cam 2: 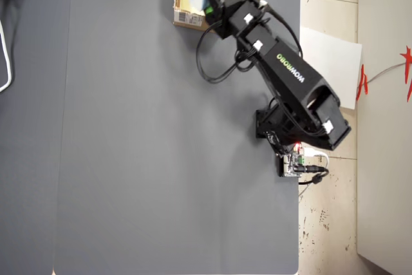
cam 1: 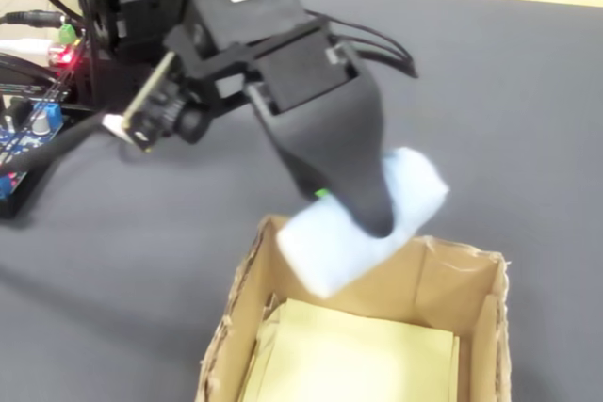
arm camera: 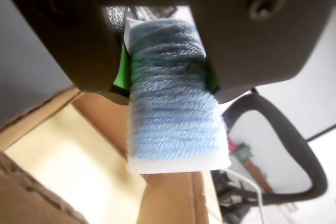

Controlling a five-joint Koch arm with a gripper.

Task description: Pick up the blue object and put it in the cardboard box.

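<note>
Above one cardboard box (cam 1: 471,313): one blue object (cam 1: 415,190); hand (cam 1: 363,209) clamped.

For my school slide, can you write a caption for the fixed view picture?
The gripper holds the blue object over the open cardboard box.

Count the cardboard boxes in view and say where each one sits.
1. The cardboard box sits open on the dark mat, at its top edge in the overhead view, directly under the hand holding the blue object. None appears hidden.
</note>
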